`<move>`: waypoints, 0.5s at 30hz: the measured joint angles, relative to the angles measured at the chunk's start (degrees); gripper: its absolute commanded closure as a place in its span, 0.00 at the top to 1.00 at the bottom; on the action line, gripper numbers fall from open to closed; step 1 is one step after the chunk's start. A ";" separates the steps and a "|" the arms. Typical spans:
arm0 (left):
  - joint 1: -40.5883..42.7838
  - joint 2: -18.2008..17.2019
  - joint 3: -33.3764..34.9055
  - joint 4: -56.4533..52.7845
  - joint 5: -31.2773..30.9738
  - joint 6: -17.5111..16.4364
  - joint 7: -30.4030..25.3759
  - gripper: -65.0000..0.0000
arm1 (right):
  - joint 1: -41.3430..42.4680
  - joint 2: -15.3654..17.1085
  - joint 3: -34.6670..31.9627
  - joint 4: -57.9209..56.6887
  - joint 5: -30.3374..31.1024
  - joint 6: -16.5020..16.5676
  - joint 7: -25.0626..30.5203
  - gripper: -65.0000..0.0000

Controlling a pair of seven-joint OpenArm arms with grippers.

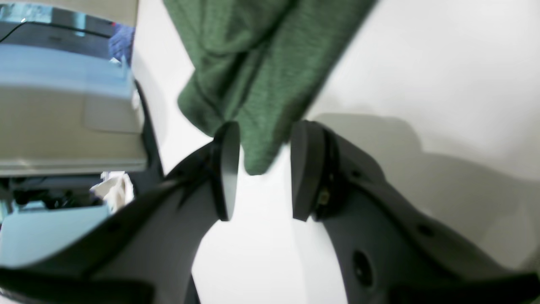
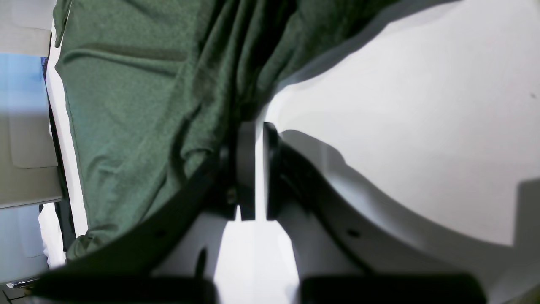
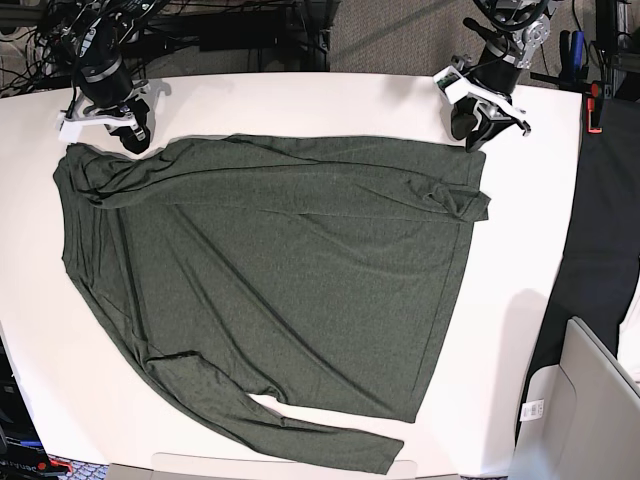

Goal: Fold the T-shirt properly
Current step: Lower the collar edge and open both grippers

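Dark olive heathered T-shirt (image 3: 280, 260) spread flat on white desk (image 3: 510, 260), long sleeves, no print. Left pincer (image 1: 261, 169) parted, empty, at shirt's corner; right pincer (image 2: 253, 169) closed, grip uncertain.

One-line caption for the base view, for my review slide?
Olive long-sleeved T-shirt spread on a white table, both arms at its far edge.

Off-task surroundings
A white table (image 3: 520, 250) is filling the view; black cables (image 3: 230, 25) are lying behind it.
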 measured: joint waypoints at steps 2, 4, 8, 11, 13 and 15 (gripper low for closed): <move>0.31 0.02 -0.02 0.46 -0.37 0.07 0.28 0.31 | 0.00 0.02 0.09 0.00 0.02 0.00 0.02 0.03; 1.29 0.07 -0.17 2.56 -5.35 0.24 0.52 0.31 | 0.00 0.00 0.20 0.00 0.02 0.00 0.02 0.03; 4.13 0.20 -0.28 9.53 -17.97 0.13 3.76 0.31 | 0.11 0.02 0.07 0.00 0.00 0.00 0.02 0.03; 3.89 0.20 -0.90 13.20 -29.16 0.66 8.96 0.31 | 0.11 0.00 0.07 0.00 -0.02 0.00 0.02 0.03; 3.30 0.13 -1.18 15.02 -37.22 1.18 11.41 0.31 | 0.13 -0.02 0.07 0.00 0.00 0.00 0.00 0.03; 2.95 0.20 -1.38 16.44 -45.18 1.05 13.94 0.31 | 0.11 0.00 0.07 0.00 -0.02 0.00 0.00 0.03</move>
